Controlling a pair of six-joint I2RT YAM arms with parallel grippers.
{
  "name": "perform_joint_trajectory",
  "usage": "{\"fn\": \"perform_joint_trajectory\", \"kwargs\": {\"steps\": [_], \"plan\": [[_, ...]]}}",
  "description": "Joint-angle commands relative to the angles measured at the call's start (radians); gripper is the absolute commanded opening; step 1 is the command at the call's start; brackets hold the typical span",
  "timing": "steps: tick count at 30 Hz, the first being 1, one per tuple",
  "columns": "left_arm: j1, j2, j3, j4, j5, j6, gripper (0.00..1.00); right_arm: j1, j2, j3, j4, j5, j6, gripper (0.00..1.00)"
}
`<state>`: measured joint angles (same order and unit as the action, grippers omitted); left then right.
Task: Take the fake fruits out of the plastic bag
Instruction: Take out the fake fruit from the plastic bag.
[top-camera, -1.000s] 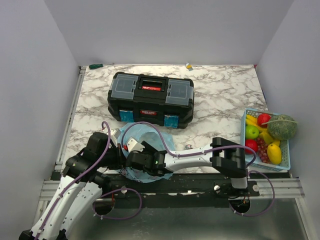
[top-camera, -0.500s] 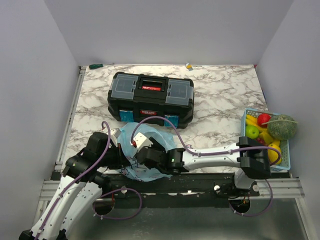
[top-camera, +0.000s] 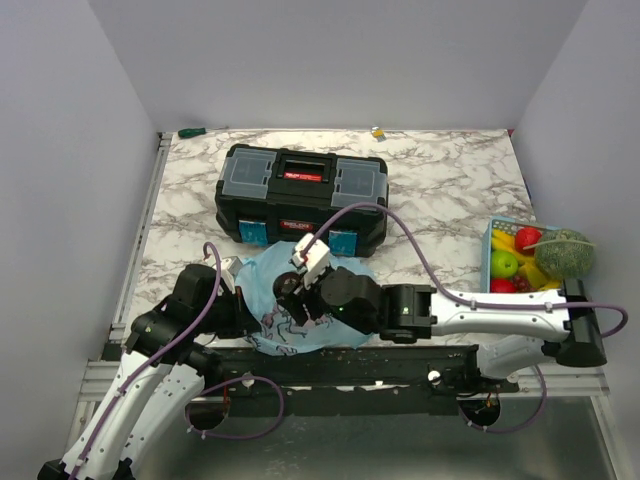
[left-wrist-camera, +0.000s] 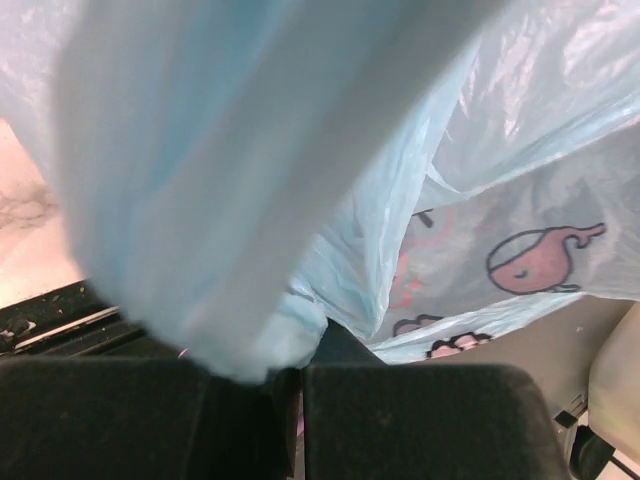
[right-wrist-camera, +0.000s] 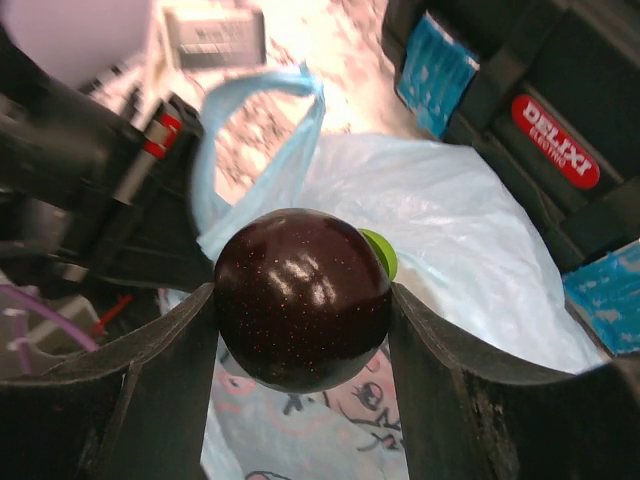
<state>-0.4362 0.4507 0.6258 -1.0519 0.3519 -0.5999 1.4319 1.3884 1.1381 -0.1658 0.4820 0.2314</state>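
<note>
My right gripper (right-wrist-camera: 300, 296) is clamped on a round, dark maroon fruit (right-wrist-camera: 302, 262), one finger on each side of it, and the fruit fills the gap between the fingers. In the right wrist view the fruit sits above the plastic bag (right-wrist-camera: 455, 225), which spreads out under and behind it. One loop handle (right-wrist-camera: 262, 128) of the bag stands up just to the upper left of the fruit. A small piece of green (right-wrist-camera: 378, 252) shows at the fruit's right edge; I cannot tell what it is.

My left gripper (left-wrist-camera: 297, 372) has its fingers together, and a fold of the light-blue film goes down between them, so it pinches the bag at its left edge. A pink whale print (left-wrist-camera: 535, 262) is on the film beyond.

From the top camera, the bag (top-camera: 262, 278) lies crumpled at the near edge of the marble table (top-camera: 440, 190), between the two grippers and just in front of the black toolbox (top-camera: 300, 192). A light-blue basket (top-camera: 489, 248) with more fruits stands well apart at the right side
</note>
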Motion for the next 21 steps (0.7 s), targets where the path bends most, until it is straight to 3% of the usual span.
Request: {"fn": "perform_joint_trajectory", "kwargs": {"steps": [1,7,13,21], "plan": [[-0.005,0.001,0.003,0.013,0.013,-0.009,0.00,0.003,-0.086,-0.027,0.090,-0.055,-0.006,0.01],[-0.006,0.000,0.005,0.014,0.013,-0.011,0.00,0.003,-0.133,-0.066,0.186,-0.087,0.024,0.01],[-0.006,-0.002,0.003,0.015,0.013,-0.011,0.00,0.004,-0.053,-0.043,0.222,-0.138,0.054,0.01],[-0.006,-0.002,0.005,0.013,0.013,-0.009,0.00,0.004,0.007,-0.075,0.599,-0.053,0.075,0.01]]}}
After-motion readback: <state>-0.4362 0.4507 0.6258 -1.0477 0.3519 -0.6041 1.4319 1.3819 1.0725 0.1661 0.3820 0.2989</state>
